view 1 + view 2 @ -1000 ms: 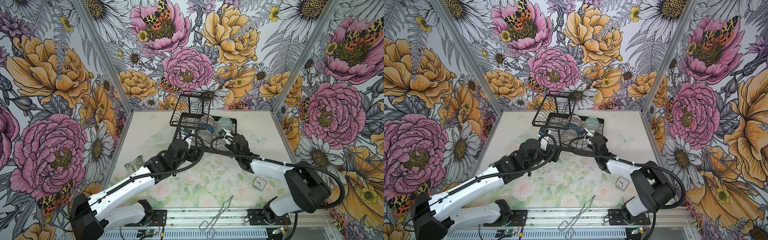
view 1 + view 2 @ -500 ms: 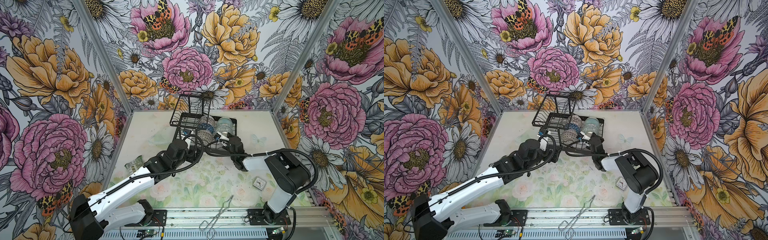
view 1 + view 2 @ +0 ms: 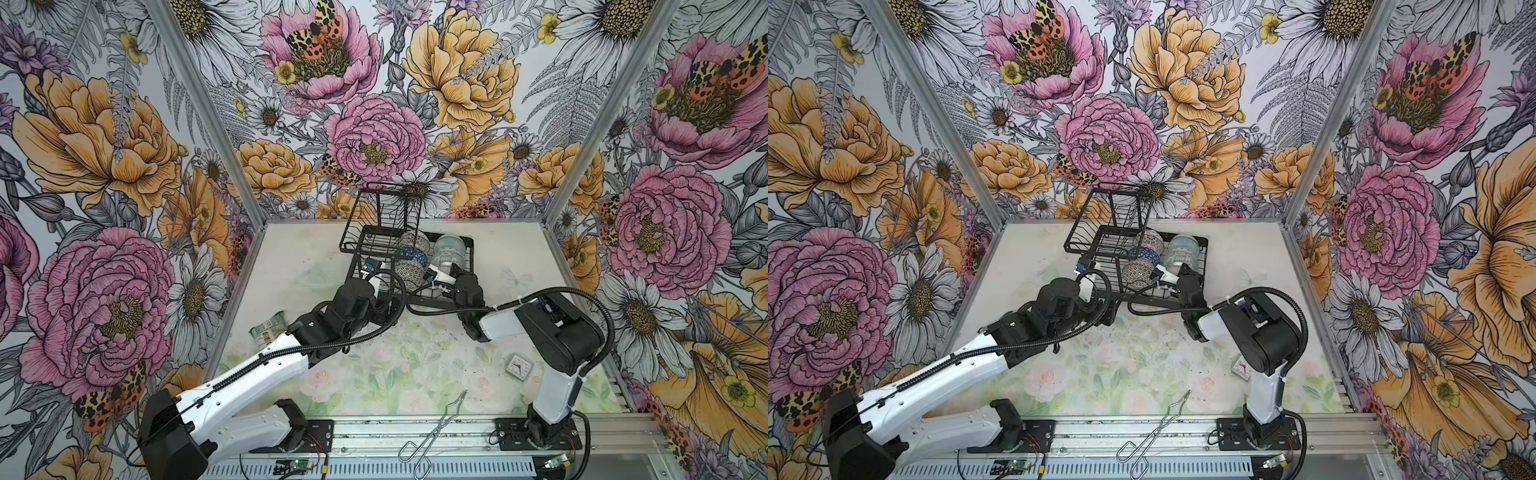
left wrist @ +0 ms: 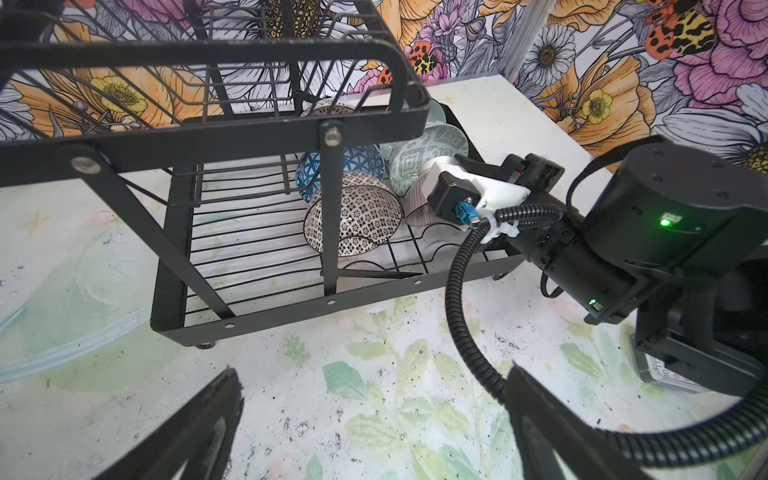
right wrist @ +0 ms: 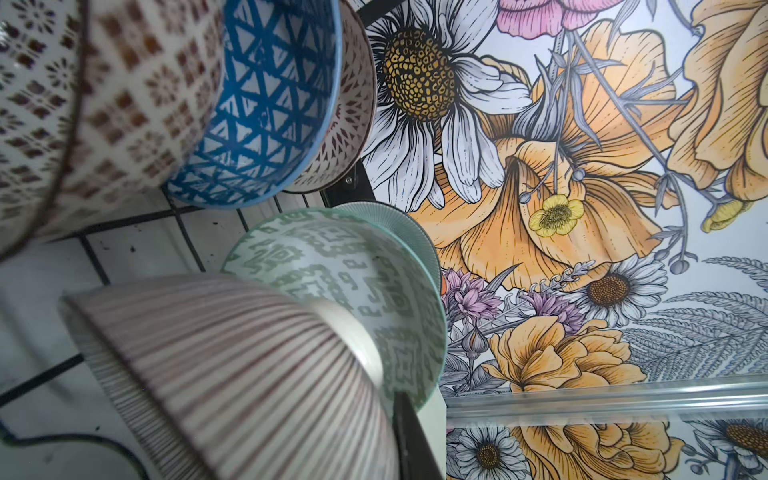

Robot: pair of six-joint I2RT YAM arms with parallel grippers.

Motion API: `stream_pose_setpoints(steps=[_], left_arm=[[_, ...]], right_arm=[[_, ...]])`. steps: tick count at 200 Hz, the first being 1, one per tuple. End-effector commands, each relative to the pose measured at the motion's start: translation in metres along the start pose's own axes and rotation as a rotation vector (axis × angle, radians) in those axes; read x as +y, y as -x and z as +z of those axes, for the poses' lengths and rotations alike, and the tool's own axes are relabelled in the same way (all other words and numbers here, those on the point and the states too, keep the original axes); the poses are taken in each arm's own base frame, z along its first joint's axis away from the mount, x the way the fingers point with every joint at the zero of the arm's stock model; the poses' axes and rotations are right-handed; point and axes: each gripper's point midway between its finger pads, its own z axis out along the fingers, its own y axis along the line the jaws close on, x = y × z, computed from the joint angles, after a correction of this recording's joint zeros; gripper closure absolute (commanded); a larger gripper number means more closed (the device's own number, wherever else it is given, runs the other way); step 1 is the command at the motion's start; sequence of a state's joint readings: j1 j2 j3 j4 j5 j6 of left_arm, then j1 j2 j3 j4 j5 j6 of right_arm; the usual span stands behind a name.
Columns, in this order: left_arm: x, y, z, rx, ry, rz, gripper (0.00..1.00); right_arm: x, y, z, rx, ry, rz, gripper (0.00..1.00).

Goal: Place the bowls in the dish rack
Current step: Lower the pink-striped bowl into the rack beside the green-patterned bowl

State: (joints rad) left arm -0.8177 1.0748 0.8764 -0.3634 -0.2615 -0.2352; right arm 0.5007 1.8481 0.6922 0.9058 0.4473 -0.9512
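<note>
Where the rack (image 3: 468,242) stands at the back of the table (image 3: 374,374), slightly askew, its upper basket (image 3: 376,216) rides over the left end. Six bowls are in the lower tray, all tipped on edge, in two rows.

Left row, front to back: dotted bowl (image 4: 353,220), blue bowl (image 4: 353,160), lattice bowl (image 3: 411,240).

Right row: striped bowl (image 4: 413,205), green-patterned bowl (image 4: 419,151), and mint bowl (image 5: 399,226) rearmost.

Right claw (image 5: 397,401): clenched on the striped bowl's rim. The bowl is low over the tray wires, close against the green-patterned one. Cannot tell whether it rests on the wires.

Left claw (image 4: 374,374): released, spread wide, empty, over bare table just before the rack's front rail, touching nothing.

Tongs (image 3: 436,432) lie at the table's front edge. Small clock (image 3: 519,366) lies near the right arm.
</note>
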Motion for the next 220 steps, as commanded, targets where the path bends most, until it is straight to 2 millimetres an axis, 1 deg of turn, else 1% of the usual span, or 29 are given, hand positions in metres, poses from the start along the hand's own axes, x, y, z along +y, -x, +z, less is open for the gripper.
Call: stream_pose_setpoints(steps=[1,23,43,60,112,143,154,159,161,170,176,197,220], left_arm=[[0.001,-0.004,0.001,0.013,-0.011,-0.01,0.01],[0.003,-0.005,0.002,0.017,-0.009,-0.012,0.01],[0.005,-0.005,0.003,0.021,-0.008,-0.015,0.01],[0.007,-0.005,0.003,0.021,-0.006,-0.017,0.01],[0.01,-0.006,0.002,0.02,-0.002,-0.023,0.01],[0.011,-0.007,0.0,0.015,-0.001,-0.028,0.01],[0.012,-0.007,0.0,0.014,0.0,-0.03,0.01],[0.012,-0.007,-0.001,0.013,0.001,-0.03,0.01],[0.012,-0.006,-0.001,0.012,0.0,-0.029,0.01],[0.013,-0.007,-0.001,0.013,0.002,-0.028,0.01],[0.013,-0.007,-0.001,0.013,0.003,-0.028,0.01],[0.015,-0.006,-0.003,0.007,0.007,-0.028,0.01],[0.019,-0.002,-0.006,-0.009,0.014,-0.029,0.01]], right_arm=[[-0.003,0.011,-0.006,-0.049,0.012,0.056,1.0],[0.011,0.009,-0.012,-0.042,0.114,0.097,1.0],[0.017,0.007,-0.014,-0.027,0.16,0.121,0.89],[0.019,0.006,-0.015,-0.022,0.169,0.125,0.85],[0.014,0.01,-0.012,-0.024,0.169,0.14,0.76],[0.006,0.014,-0.012,-0.031,0.165,0.147,0.72],[0.003,0.016,-0.013,-0.035,0.162,0.148,0.67],[0.002,0.016,-0.013,-0.036,0.161,0.148,0.62],[0.001,0.016,-0.014,-0.036,0.161,0.148,0.6],[-0.002,0.017,-0.015,-0.037,0.159,0.152,0.4],[-0.002,0.017,-0.016,-0.035,0.163,0.153,0.33],[-0.01,0.019,-0.022,-0.043,0.159,0.175,0.25],[-0.022,0.021,-0.03,-0.053,0.137,0.203,0.2]])
